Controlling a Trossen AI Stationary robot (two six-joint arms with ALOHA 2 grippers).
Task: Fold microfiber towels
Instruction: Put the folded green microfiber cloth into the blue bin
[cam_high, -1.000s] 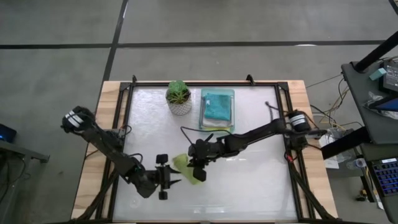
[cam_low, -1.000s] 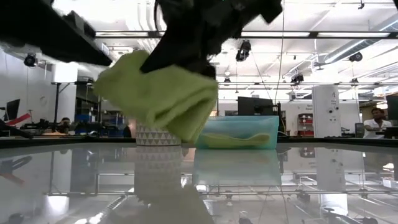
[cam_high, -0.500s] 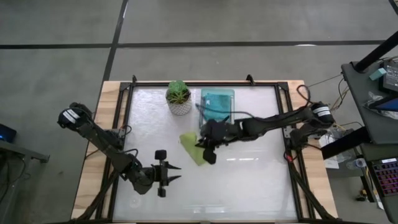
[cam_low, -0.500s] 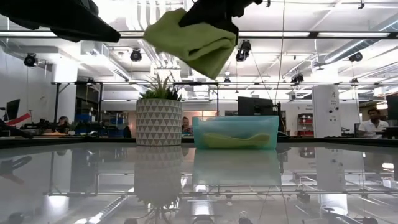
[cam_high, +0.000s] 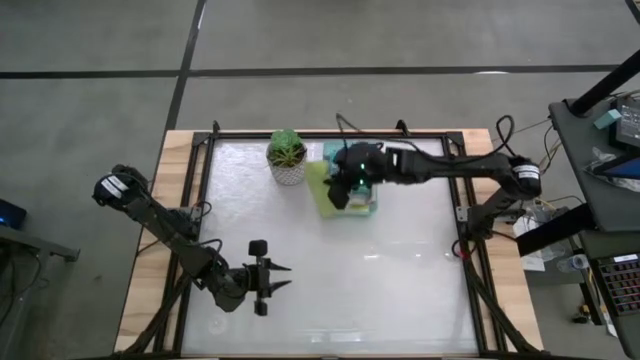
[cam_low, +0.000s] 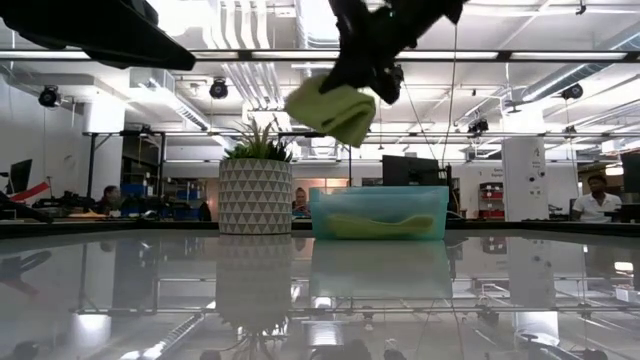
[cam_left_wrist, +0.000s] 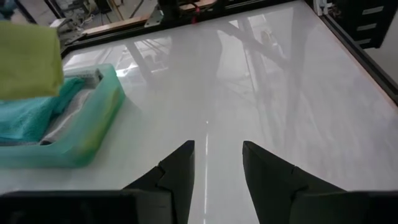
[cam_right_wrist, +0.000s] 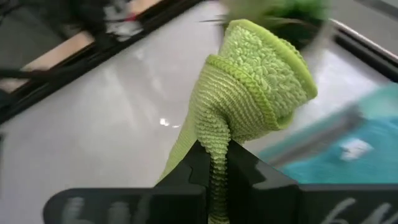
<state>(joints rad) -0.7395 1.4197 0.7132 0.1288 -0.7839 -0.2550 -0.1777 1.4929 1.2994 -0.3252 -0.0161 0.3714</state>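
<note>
My right gripper (cam_right_wrist: 217, 165) is shut on a folded lime green towel (cam_right_wrist: 255, 93) and carries it in the air over the mint tray (cam_left_wrist: 93, 124) at the far middle of the table. The towel (cam_low: 330, 105) hangs well above the tray (cam_low: 400, 200). A teal towel (cam_left_wrist: 25, 115) lies in the tray, and a yellowish cloth (cam_low: 380, 225) shows through its wall. My left gripper (cam_left_wrist: 217, 155) stands open near the front left (cam_high: 278, 280), with nothing between its fingers. My right gripper pinches a bunched fold of the lime green towel (cam_right_wrist: 214, 140), several layers, between its two fingers. The fingers come from the table's right side, slanting down. The towel is lifted clear and bulges out beyond the fingertips, its free part (cam_low: 345, 120) drooping below them.
A potted plant (cam_high: 288, 157) in a white patterned pot stands just left of the tray (cam_high: 372, 195). The glossy white tabletop (cam_high: 400, 270) lies bare across its middle and right. Black frame rails (cam_high: 462, 200) run along the table's edges.
My right gripper has carried the lime green towel up and toward the far edge, from the table's near middle to a spot over the tray. The towel has stayed folded and shut in the fingers.
</note>
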